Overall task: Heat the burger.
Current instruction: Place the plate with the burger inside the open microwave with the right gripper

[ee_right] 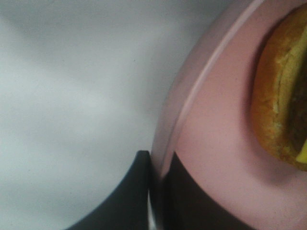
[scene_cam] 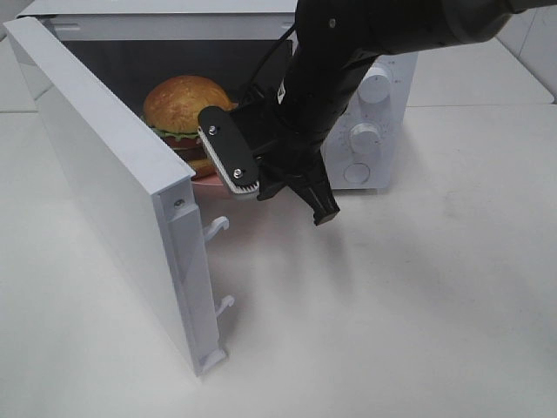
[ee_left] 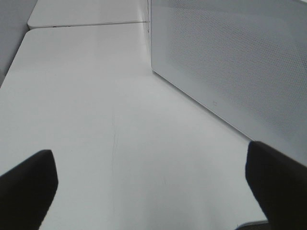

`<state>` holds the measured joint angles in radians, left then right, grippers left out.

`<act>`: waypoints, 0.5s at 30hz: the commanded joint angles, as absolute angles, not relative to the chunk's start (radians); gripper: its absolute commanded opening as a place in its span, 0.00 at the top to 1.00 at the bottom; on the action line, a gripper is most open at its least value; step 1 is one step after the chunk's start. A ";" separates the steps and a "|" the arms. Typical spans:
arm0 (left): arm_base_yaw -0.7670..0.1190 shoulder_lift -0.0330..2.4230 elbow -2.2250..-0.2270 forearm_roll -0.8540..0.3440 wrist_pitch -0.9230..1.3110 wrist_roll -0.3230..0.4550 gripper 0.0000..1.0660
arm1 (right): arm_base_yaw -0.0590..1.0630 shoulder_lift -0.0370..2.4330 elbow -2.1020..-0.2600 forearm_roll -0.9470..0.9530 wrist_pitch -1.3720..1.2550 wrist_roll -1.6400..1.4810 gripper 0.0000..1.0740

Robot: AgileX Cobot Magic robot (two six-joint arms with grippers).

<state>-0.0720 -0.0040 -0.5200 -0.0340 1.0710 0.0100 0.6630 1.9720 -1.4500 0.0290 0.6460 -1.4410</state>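
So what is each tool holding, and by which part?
The right tool pinches the round pink plate by its rim, golden-brown burger on it. The left tool is open, empty.

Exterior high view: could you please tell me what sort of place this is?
Likely a lab bench staged as a kitchen: a white microwave with its door open, the burger on a pink plate, a plain white table.

Glossy burger [scene_cam: 184, 103], smooth pink plate [ee_right: 220, 143], matt table [scene_cam: 418, 300].

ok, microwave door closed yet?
No, the microwave door stands swung wide open, with the burger visible through the opening.
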 commanded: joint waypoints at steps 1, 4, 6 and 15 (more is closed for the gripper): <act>-0.071 -0.022 -0.517 -0.035 1.068 0.008 0.06 | 0.655 1.980 -1.493 -0.012 0.603 -1.386 1.00; -0.071 -0.022 -0.517 -0.035 1.068 0.008 0.06 | 0.655 2.004 -1.526 -0.021 0.602 -1.365 1.00; -0.071 -0.022 -0.517 -0.035 1.068 0.008 0.06 | 0.655 2.030 -1.562 -0.035 0.602 -1.344 1.00; -0.071 -0.022 -0.517 -0.034 1.068 0.008 0.06 | 0.655 2.104 -1.663 -0.053 0.604 -1.302 1.00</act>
